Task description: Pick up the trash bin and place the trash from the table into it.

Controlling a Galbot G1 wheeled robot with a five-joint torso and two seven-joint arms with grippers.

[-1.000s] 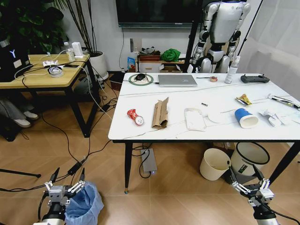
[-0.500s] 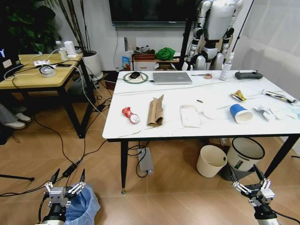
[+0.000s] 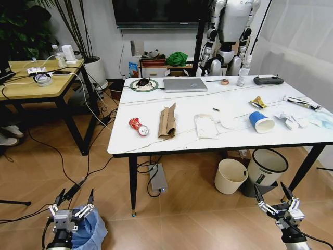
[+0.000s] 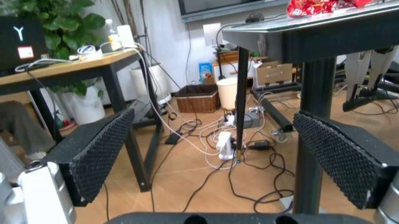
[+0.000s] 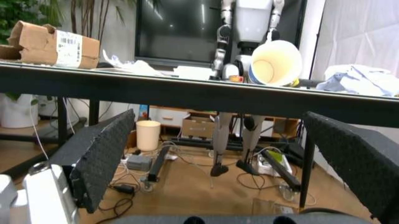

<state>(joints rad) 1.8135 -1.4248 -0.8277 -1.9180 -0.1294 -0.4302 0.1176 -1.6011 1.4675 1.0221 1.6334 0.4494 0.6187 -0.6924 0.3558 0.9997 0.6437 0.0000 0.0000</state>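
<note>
We see the trash bin [image 3: 91, 229] cut off by the head view's lower edge, half behind the left gripper [image 3: 71, 207]. At the tabletop [image 3: 182, 140] right end, white wrappers [image 3: 291, 121] are too small to sort.

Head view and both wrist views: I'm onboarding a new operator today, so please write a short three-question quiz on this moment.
1. True or false: the left end effector already grips the small bin lined with a crinkly light-blue plastic bag.
2. Which lies nearest the crushed red can on the white marble-look table? A) torn brown cardboard B) blue paper cup C) silver laptop
3. In one word, how do the right end effector fingers stand?

Key: 1. False: it hovers open above the bin. 2. A. 3. Open, low beside the table.
</note>
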